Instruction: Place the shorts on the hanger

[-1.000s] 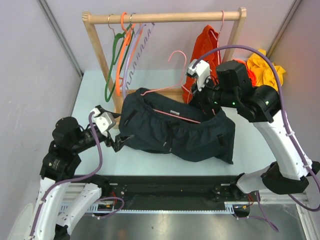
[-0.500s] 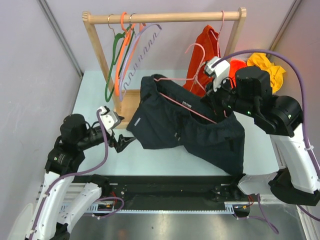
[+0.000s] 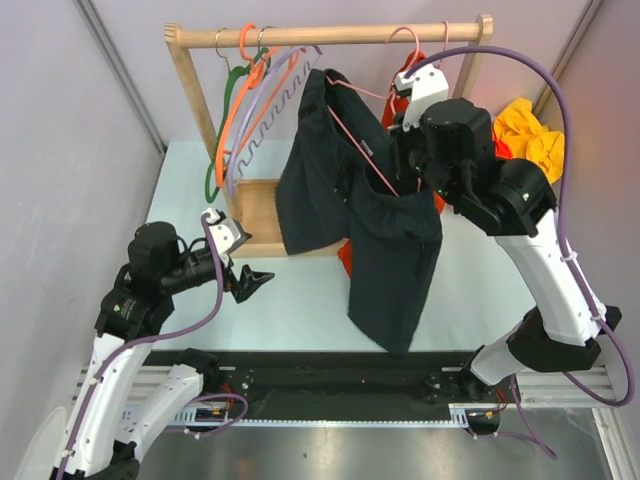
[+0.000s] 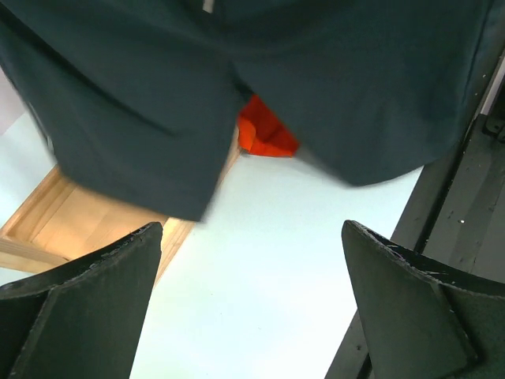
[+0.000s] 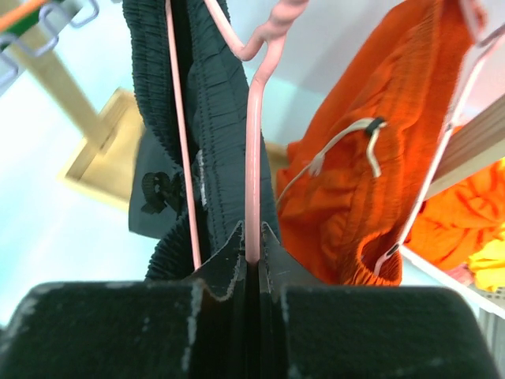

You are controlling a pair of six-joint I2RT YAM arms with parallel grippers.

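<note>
Shorts now raised (on hanger).

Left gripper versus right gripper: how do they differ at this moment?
The left gripper is wide open and empty; the right gripper is shut on the hanger. The left sits well above the table; the right is up near the rail, carrying the shorts. Both have dark fingers.

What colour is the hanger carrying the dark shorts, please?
Pale pink hanger, clearest in the right wrist view.
</note>
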